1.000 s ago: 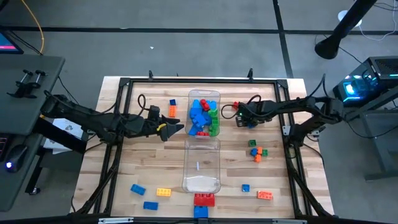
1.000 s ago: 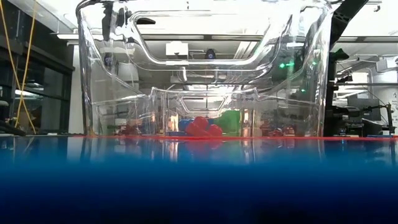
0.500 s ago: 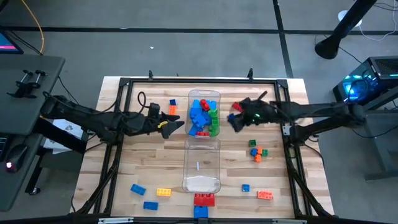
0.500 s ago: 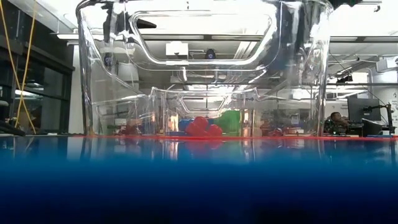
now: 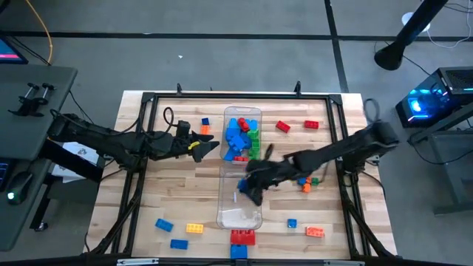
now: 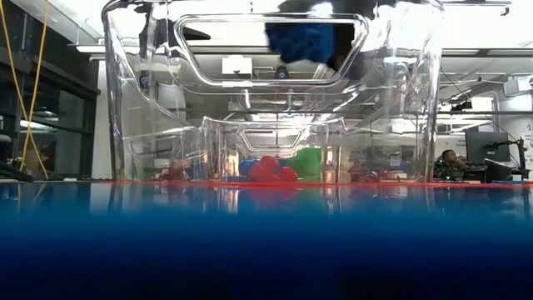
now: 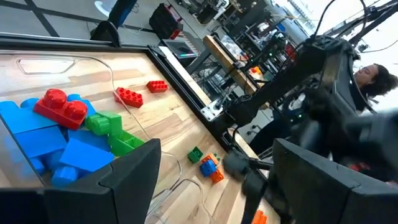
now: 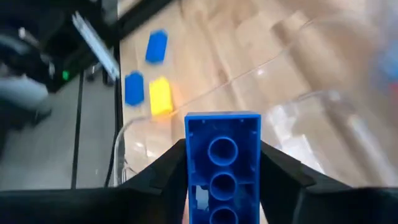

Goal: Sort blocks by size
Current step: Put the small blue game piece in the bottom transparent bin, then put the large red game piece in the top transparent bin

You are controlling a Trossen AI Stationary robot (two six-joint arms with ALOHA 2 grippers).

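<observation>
No readable writing shows. The right claw [image 5: 247,188] grips a blue block [image 8: 222,163] over the near clear bin [image 5: 239,214]. The left claw [image 5: 209,148] waits released, left of the far bin [image 5: 256,113] heaped with blocks [image 5: 242,139]; others lie scattered on the table [image 5: 170,192].

The right tool [image 8: 222,186] is dark, and the block [image 8: 222,167] in it is bright blue. The far clear bin [image 5: 242,135] holds blue, red and green blocks [image 5: 238,139]. The worktop [image 5: 177,192] is pale striped wood, with red [image 5: 283,126], yellow [image 5: 194,228] and orange [image 5: 315,232] blocks on it.
</observation>
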